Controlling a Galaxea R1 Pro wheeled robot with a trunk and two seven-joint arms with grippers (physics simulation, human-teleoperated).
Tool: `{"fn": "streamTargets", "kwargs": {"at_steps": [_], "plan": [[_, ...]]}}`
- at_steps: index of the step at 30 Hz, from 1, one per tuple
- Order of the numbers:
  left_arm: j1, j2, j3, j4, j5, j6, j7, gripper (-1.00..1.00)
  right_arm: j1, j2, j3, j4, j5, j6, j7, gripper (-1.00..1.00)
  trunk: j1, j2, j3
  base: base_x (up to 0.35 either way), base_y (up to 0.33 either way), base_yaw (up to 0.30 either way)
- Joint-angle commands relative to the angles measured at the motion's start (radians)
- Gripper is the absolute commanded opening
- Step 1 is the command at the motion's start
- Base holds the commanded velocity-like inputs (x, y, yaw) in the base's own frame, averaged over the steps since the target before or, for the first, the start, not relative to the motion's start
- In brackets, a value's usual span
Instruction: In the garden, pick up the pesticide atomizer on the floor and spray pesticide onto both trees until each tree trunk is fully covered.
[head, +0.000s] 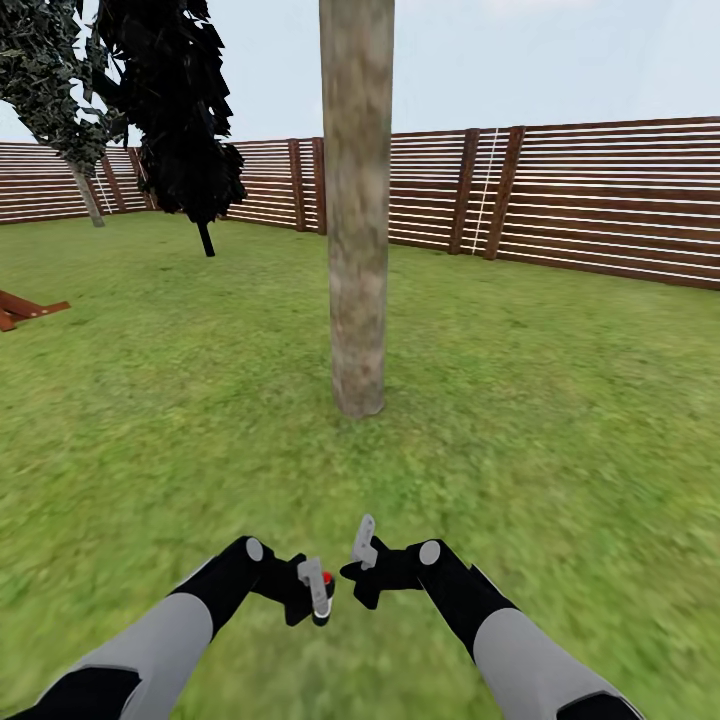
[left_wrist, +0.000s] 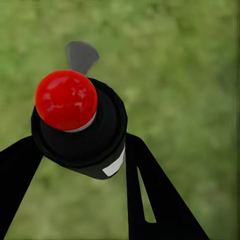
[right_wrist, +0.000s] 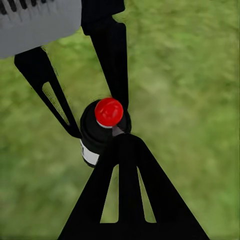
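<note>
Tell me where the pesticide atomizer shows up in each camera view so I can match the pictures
Head view: the pesticide atomizer sits low, just left of centre, in the left gripper.
Left wrist view: it looms large, left of centre, between the gripper's fingers.
Right wrist view: near the middle, held by the left gripper.
Shared landmark: its red tip, over the grass.

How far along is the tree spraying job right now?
Pickup looks done: the left gripper holds the spray bottle between its fingers, off the grass. In hand: facing the near tree trunk. Left: no spray specks visible on that trunk yet; the far tree also remains.
</note>
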Motion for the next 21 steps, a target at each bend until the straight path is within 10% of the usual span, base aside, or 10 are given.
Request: {"fn": "streamTargets", "kwargs": {"at_steps": [1, 21], "plan": [[0.0, -0.001, 0.0, 0.0, 0.0, 0.0, 0.0, -1.0, 0.0, 0.0, 0.0, 0.0, 0.0, 0.0, 0.0, -1.0, 0.0, 0.0, 0.0, 0.0, 0.0, 0.0], [-0.003, -0.017, 0.002, 0.0, 0.004, -0.007, -0.009, -1.0, 0.001, 0.0, -0.001, 0.0, 0.0, 0.0, 0.0, -1.0, 0.0, 0.0, 0.0, 0.0, 0.0, 0.0]]}}
